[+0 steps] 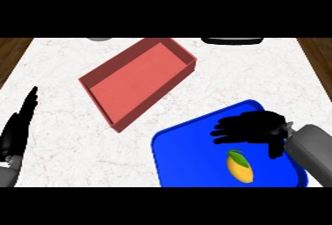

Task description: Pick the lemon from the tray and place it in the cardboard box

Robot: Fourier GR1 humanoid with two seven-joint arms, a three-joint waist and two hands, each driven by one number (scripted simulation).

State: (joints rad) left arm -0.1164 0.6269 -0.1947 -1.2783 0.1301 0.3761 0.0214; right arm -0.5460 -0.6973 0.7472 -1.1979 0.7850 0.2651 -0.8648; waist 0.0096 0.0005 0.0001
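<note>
Approach step: right hand (250,127), fingers spread and holding nothing, hovers over the blue tray (188,154); lemon (240,167) lies just below it; next, descend and close, then carry to the reddish box (139,81); left hand (19,127) rests open.

I had the right hand (251,127) out over the blue tray (188,162), palm down, its fingers spread and pointing toward the tray's left side, the thumb hanging down toward the near edge; the fingers were relaxed and closed on nothing; its grey forearm (314,149) ran in from beyond the tray's right rim; the left hand (19,127) rested well left of the tray, fingers straight and pointing up.
</note>
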